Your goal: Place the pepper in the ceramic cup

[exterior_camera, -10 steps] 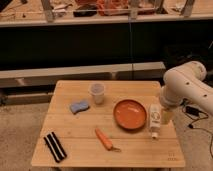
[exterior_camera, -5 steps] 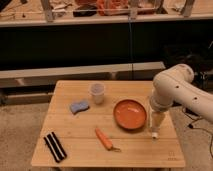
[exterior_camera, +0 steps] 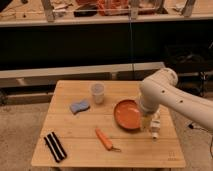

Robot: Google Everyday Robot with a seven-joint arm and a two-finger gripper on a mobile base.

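The slim orange-red pepper (exterior_camera: 105, 139) lies on the wooden table (exterior_camera: 75, 127), front of centre, with its stem end pointing to the front right. The small pale ceramic cup (exterior_camera: 98, 93) stands upright near the table's back, left of centre. My gripper (exterior_camera: 145, 122) hangs from the white arm (exterior_camera: 162, 92) at the right edge of the round orange-red plate (exterior_camera: 126, 114). It is to the right of the pepper and well to the front right of the cup. It touches neither of them.
A white bottle (exterior_camera: 155, 126) lies just right of the gripper, near the table's right edge. A blue sponge (exterior_camera: 79, 106) lies left of the cup. A black striped object (exterior_camera: 55, 146) lies at the front left corner. Shelves stand behind the table.
The arm has swung left, from the table's right side to over the plate's right edge. The gripper now stands left of the white bottle. The pepper, cup and other objects have not moved.
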